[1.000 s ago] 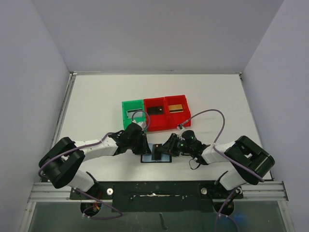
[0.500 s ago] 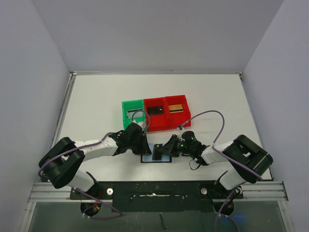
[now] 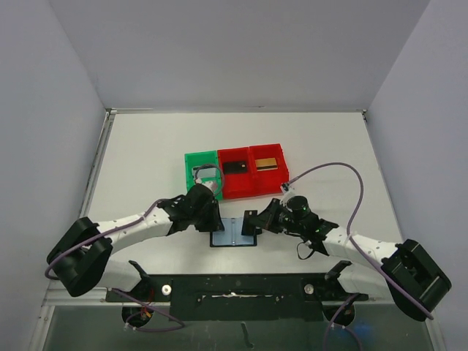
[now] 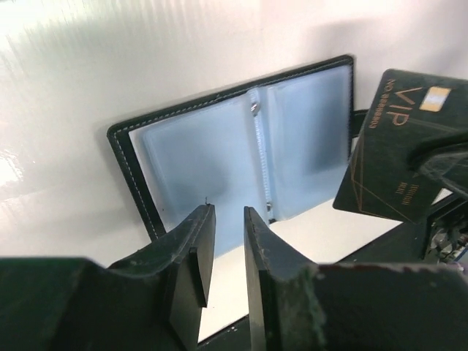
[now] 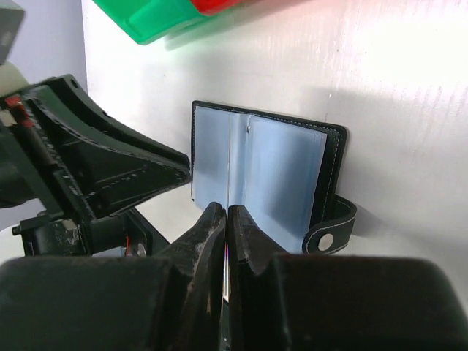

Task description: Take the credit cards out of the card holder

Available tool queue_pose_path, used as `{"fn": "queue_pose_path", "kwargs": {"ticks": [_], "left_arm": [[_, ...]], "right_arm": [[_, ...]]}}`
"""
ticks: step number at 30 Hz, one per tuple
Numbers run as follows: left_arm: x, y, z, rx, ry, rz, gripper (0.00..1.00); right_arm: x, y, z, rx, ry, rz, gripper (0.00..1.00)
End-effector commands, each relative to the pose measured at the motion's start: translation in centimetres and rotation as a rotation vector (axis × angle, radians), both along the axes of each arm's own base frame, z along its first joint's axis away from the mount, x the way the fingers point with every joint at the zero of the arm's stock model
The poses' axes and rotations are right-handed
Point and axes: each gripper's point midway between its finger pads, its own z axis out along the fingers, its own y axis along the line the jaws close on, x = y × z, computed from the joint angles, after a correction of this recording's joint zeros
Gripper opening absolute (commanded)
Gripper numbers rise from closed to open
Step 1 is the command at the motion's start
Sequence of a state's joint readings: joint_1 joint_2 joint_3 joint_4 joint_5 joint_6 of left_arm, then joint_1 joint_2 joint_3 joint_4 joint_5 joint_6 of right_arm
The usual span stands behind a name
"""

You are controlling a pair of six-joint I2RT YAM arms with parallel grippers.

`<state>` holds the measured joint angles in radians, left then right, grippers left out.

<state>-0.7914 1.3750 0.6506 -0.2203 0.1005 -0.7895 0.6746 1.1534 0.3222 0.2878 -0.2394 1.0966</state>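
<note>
Right claw (image 5: 224, 213) is clamped shut on the edge of a black VIP card (image 4: 398, 153), held over the right edge of the holder (image 4: 219, 161). The holder lies open and flat on the table (image 3: 146, 161) between the two claws, strap (image 5: 329, 230) flung out sideways. Its cloudy pockets look empty to us. Left claw (image 4: 229, 216) hovers at the holder's left edge, jaws a crack apart with nothing between; contact we cannot tell. Beyond stand a green bin (image 3: 189, 172) and two red bins (image 3: 249, 172), one with a black card (image 3: 235, 167), one with a gold card (image 3: 268, 163). We judge this the carry step: card out, not yet binned. Next calls for a lift to a bin and a clean release.
</note>
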Motion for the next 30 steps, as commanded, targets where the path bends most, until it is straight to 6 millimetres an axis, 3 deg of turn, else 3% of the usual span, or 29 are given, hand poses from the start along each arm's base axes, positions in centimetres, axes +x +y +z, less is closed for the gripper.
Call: {"fn": "queue_pose_path", "kwargs": {"ticks": [1, 4, 10, 18, 21, 25, 30], "left_arm": [[2.5, -1.0, 5.6, -0.054, -0.155, -0.004, 0.24], [3.3, -0.4, 7.7, -0.041, -0.215, 0.007, 0.29], [5.2, 3.0, 11.7, 0.010, -0.328, 0.045, 0.40], [9.1, 11.6, 15.6, 0.115, -0.444, 0.204, 0.52], [10.1, 14.8, 15.9, 0.167, -0.481, 0.274, 0.54], [10.6, 18.0, 14.7, 0.259, -0.516, 0.330, 0.55], [10.4, 18.6, 13.5, 0.254, -0.540, 0.378, 0.60]], "right_arm": [[1.7, -0.5, 3.2, -0.011, -0.146, -0.027, 0.00], [2.4, -1.0, 4.7, -0.020, -0.228, -0.051, 0.00], [3.3, -2.5, 7.5, -0.055, -0.403, -0.095, 0.00], [4.4, -4.4, 9.9, -0.171, -0.616, -0.147, 0.00], [4.8, -4.5, 10.4, -0.252, -0.708, -0.104, 0.00], [5.9, -4.9, 11.3, -0.407, -0.818, -0.056, 0.00], [8.0, -4.7, 13.9, -0.522, -0.940, -0.039, 0.00]]}}
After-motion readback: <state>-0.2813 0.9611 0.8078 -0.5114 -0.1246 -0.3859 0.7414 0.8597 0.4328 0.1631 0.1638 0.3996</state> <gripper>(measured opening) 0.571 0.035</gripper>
